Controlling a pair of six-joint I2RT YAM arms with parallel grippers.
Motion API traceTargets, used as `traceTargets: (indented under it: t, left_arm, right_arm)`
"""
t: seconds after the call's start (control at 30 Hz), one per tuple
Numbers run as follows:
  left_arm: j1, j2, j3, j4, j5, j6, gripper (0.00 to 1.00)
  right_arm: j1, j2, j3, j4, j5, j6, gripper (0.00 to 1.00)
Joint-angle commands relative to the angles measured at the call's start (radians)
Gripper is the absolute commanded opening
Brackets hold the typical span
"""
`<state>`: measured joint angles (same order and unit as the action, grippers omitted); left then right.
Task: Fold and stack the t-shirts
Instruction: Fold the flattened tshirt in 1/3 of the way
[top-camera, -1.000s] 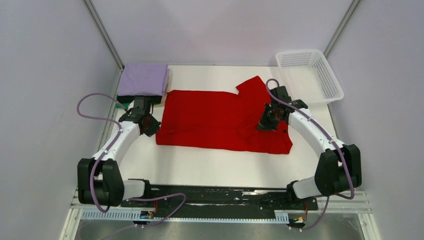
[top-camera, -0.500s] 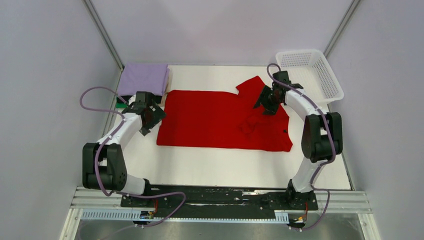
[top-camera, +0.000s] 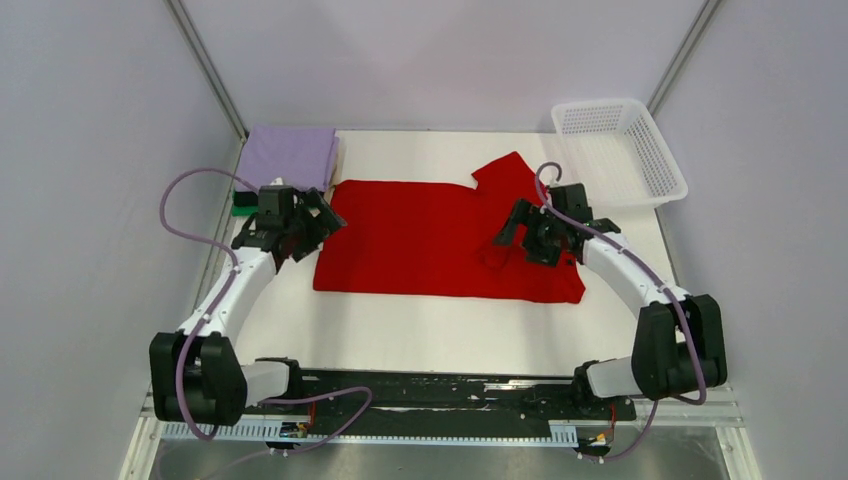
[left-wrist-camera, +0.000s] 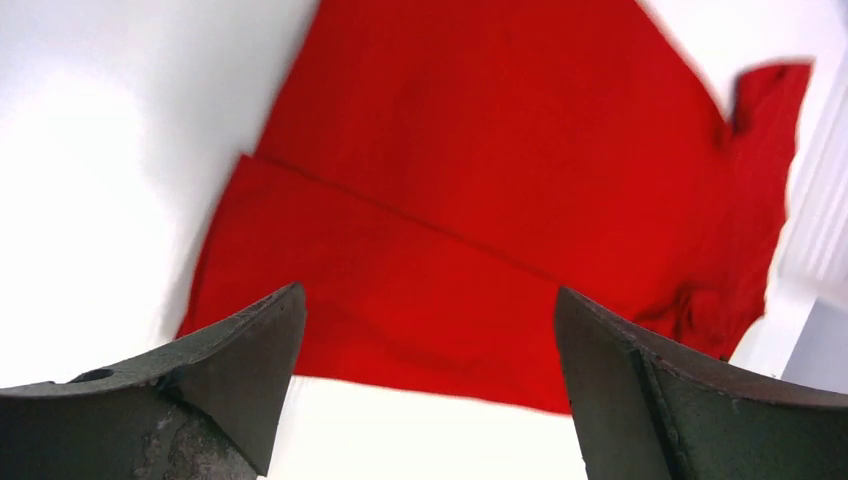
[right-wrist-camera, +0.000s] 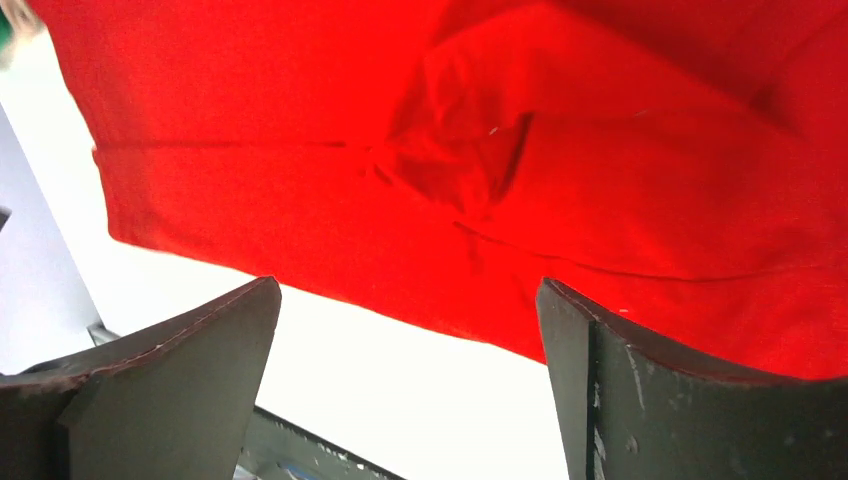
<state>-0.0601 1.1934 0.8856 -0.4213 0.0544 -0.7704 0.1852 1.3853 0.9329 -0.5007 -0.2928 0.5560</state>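
The bright red t-shirt (top-camera: 430, 240) lies flat in the middle of the white table, its near long edge folded over and one sleeve (top-camera: 510, 170) sticking out at the back right. A bunched wrinkle (right-wrist-camera: 455, 150) sits in its right part. My left gripper (top-camera: 318, 215) hovers open above the shirt's left edge, nothing between its fingers (left-wrist-camera: 235, 365). My right gripper (top-camera: 515, 235) hangs open over the wrinkled right part, also holding nothing. A folded lavender t-shirt (top-camera: 290, 155) tops a stack at the back left, with black (top-camera: 250, 198) and green (top-camera: 238, 211) edges showing under it.
A white mesh basket (top-camera: 620, 150) stands at the back right corner. Grey walls and metal posts close in the table on both sides. Bare white table (top-camera: 420, 330) runs between the shirt and the arm bases.
Both grippers went from shut to open. The left gripper shifted toward the shirt's left edge. The right arm swung to the back sleeve, then returned over the wrinkled right part.
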Motion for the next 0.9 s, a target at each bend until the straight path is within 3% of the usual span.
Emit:
traceTargets:
  t: [0.0, 0.2, 0.6, 0.87]
  left_arm:
    - [-0.019, 0.059, -0.074, 0.108, 0.194, 0.038, 1.00]
    - [-0.023, 0.129, -0.149, 0.198, 0.215, 0.049, 1.00]
    - [-0.023, 0.178, -0.165, 0.177, 0.172, 0.087, 1.00]
    - [-0.023, 0.178, -0.163, 0.165, 0.159, 0.091, 1.00]
  right_arm:
    - [0.074, 0.016, -0.041, 0.146, -0.062, 0.013, 1.00]
    - [0.132, 0.148, 0.003, 0.206, 0.004, 0.015, 1.00]
    - [0.144, 0.280, 0.038, 0.286, 0.036, 0.052, 1.00]
    - [0.145, 0.413, 0.177, 0.359, 0.130, 0.119, 1.00]
